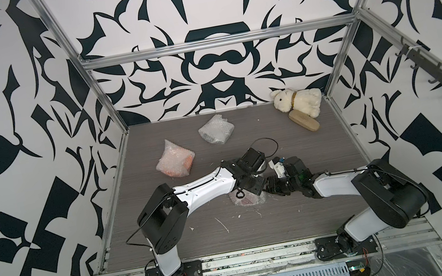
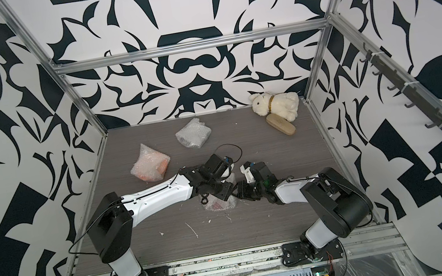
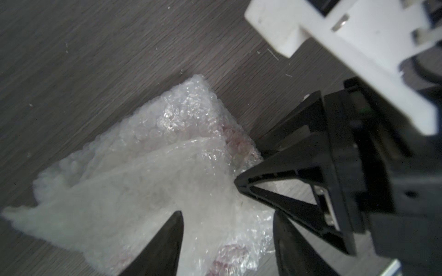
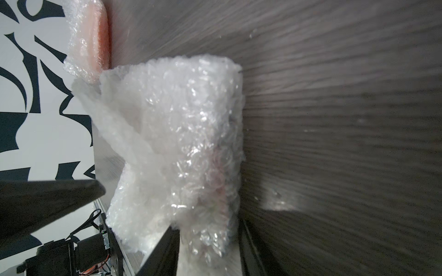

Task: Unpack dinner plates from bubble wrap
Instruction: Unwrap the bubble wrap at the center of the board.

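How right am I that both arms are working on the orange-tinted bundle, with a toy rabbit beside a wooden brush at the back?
Wrong bundle: they are at the reddish-tinted bundle; the orange-tinted bundle lies apart, farther back, as both top views show. The toy rabbit is beside the wooden brush.

Both arms start at the table's [image 1: 170, 244] near edge and meet near its middle. Left arm [image 1: 203, 187] stretched out low, wrist bent down, left gripper [image 3: 227, 213] pointing down, jaws apart. Right arm [image 1: 334, 186] folded at the elbow toward the right edge, forearm low. Right gripper [image 4: 137, 208] aimed sideways at the left one, jaws partly apart, one fingertip [image 3: 239, 185] just beside the left fingers.
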